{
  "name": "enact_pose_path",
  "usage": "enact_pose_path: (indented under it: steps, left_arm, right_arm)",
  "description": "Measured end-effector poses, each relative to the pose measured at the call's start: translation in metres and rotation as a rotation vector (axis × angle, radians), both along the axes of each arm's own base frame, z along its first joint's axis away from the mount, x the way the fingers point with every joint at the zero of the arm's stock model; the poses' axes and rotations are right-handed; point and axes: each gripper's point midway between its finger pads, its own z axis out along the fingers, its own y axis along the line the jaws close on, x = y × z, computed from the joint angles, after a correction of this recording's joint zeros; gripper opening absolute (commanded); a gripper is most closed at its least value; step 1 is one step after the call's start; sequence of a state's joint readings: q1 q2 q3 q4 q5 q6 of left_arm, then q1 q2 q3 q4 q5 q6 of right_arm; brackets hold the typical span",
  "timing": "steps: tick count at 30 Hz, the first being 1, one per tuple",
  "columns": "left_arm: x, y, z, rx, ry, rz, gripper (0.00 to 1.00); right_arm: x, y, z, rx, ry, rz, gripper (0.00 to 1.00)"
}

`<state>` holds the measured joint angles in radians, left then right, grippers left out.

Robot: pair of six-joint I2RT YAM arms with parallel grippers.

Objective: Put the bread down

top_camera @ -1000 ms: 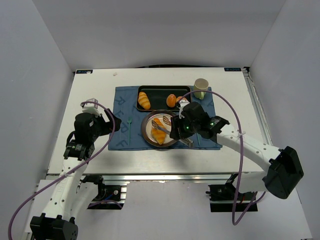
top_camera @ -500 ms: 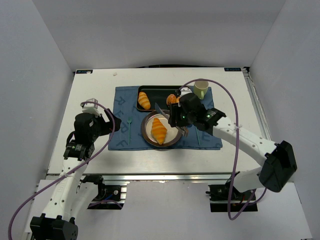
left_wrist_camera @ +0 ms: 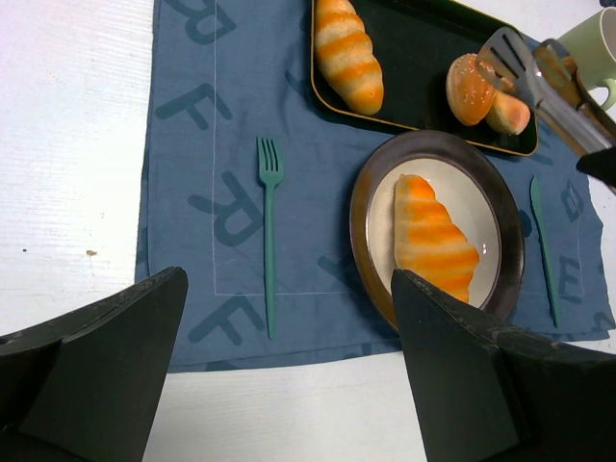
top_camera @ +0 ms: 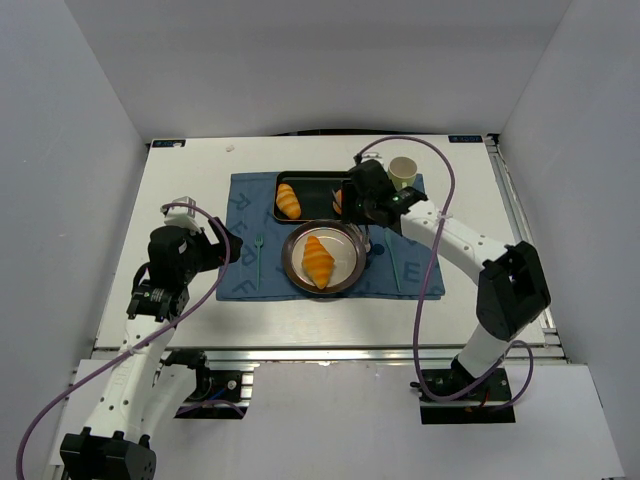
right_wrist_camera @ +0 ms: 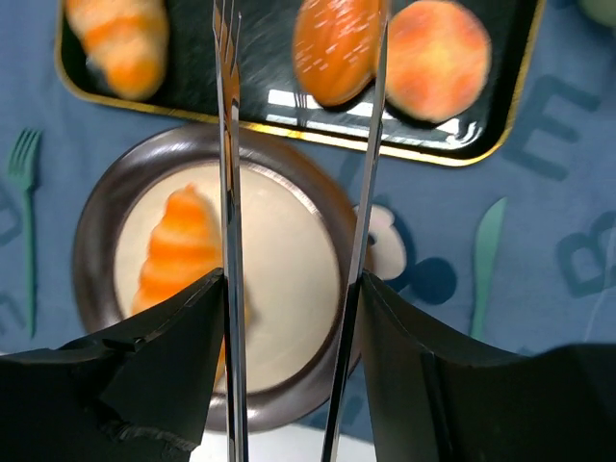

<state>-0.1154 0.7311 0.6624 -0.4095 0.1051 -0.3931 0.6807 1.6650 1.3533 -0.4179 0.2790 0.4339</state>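
While a croissant (right_wrist_camera: 178,252) lies in the middle of the plate (right_wrist_camera: 318,212), the right gripper (right_wrist_camera: 298,192), tongs spread and empty, should straddle the tray's (right_wrist_camera: 289,106) sesame roll (right_wrist_camera: 335,48) squarely before closing.

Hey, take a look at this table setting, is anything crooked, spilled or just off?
Nothing stands out. The croissant lies whole on the plate, and the fork and knife lie straight on the blue mat either side of it. The tray holds its rolls, with nothing spilled.
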Motion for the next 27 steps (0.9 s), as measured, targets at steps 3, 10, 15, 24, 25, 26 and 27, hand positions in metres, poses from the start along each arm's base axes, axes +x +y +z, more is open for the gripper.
enact_pose_path:
  steps: [3,10,15,24,25,26,27]
  left_arm:
    - [0.000,0.000,0.000,0.000,0.000,0.000,0.98]
    - [0.000,0.000,0.000,0.000,0.001,0.000,0.98]
    - [0.000,0.000,0.000,0.000,0.001,0.000,0.98]
    - [0.000,0.000,0.000,0.000,0.001,0.000,0.98]
    - [0.000,0.000,0.000,0.000,0.001,0.000,0.98]
    - [0.000,0.000,0.000,0.000,0.001,0.000,0.98]
    - [0.000,0.000,0.000,0.000,0.001,0.000,0.98]
  right_arm:
    - [0.014,-0.008,-0.001,-0.012,-0.004,-0.019,0.60]
    - [0.035,-0.016,-0.009,-0.020,0.012,-0.022,0.60]
    - [0.035,-0.008,-0.023,-0.012,0.051,0.014,0.60]
    - [0.031,-0.001,-0.035,-0.006,0.085,0.050,0.60]
    - [0.031,-0.001,-0.036,-0.008,0.086,0.050,0.60]
    - [0.031,-0.001,-0.037,-0.009,0.088,0.051,0.60]
    - [0.031,-0.001,-0.038,-0.011,0.090,0.051,0.59]
